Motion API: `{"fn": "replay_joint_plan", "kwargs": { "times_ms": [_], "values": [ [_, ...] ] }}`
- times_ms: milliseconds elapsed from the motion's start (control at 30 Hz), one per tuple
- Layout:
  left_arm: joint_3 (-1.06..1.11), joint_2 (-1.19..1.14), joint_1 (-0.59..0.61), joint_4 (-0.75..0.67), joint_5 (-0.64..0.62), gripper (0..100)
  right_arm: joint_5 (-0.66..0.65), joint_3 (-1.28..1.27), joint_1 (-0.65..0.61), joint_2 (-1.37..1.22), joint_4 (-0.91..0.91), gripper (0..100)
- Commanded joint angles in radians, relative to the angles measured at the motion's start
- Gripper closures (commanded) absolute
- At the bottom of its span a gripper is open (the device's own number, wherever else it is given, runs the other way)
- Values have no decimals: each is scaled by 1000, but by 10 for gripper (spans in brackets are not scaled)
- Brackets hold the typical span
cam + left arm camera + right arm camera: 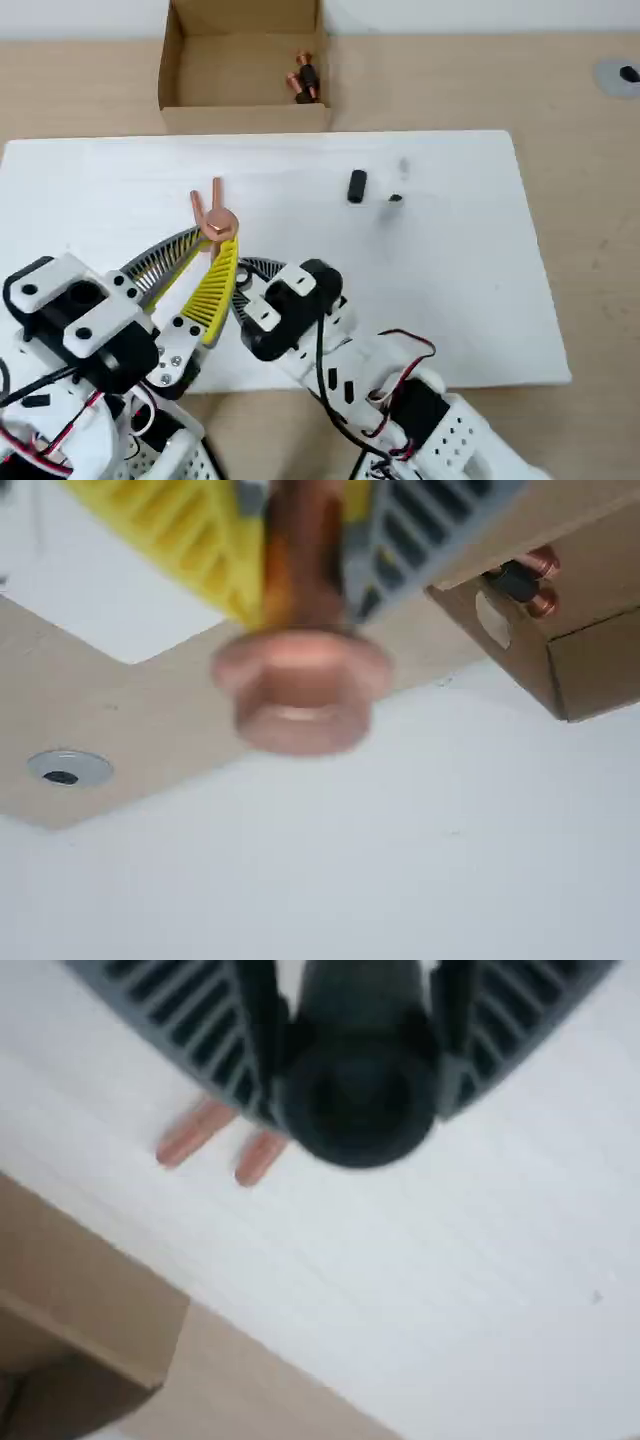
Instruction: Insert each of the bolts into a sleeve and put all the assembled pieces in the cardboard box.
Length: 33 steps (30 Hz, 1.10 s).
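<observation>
- Left end effector (217, 238): we see its yellow and grey ribbed fingers pinching a copper bolt (300, 695) by the shank, with the round flanged head left free. We judge that this grip holds the bolt steady as the fixed half of the mating.
- Right end effector (355, 1100): its two grey ribbed fingers are pressed onto a black sleeve (360, 1090), whose round end faces the wrist camera. It hangs over the white sheet (450, 300), near the left arm's fingertips. We judge that it is held there to be lined up with the bolt.
- Copper shanks (197, 205): two slim rods splay in a V just beyond the left fingertips. We cannot tell whether one of them is the pinched bolt's own.
- Spare sleeve (357, 186): a short, matte black cylinder lies on the sheet, well apart from both arms and not yet paired.
- Cardboard box (245, 118): the brown, open-topped box stands on the tan surface (580, 250) just past the sheet's far edge. Assembled pieces (303, 80) lie against one inner wall, showing copper ends with dark middles.
- Materials: the copper looks smooth and faintly glossy, and the sleeves look dull. The slotted fingers look as if they would yield, which suits gripping round parts.
</observation>
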<state>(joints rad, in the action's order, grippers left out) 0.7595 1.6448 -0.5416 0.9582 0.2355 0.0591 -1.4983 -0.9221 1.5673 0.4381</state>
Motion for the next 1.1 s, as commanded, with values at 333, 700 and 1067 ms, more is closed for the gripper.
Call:
{"fn": "replay_joint_plan", "kwargs": {
  "times_ms": [333, 700, 1067],
  "values": [
    [-40, 45, -14, 48, -172, 994, -5, 19, -8, 22, 3, 988],
    [109, 185, -14, 92, -195, 994, -5, 19, -7, 22, 3, 988],
    [173, 185, -14, 97, -213, 993, -5, 15, -7, 22, 3, 988]
  ]
}}
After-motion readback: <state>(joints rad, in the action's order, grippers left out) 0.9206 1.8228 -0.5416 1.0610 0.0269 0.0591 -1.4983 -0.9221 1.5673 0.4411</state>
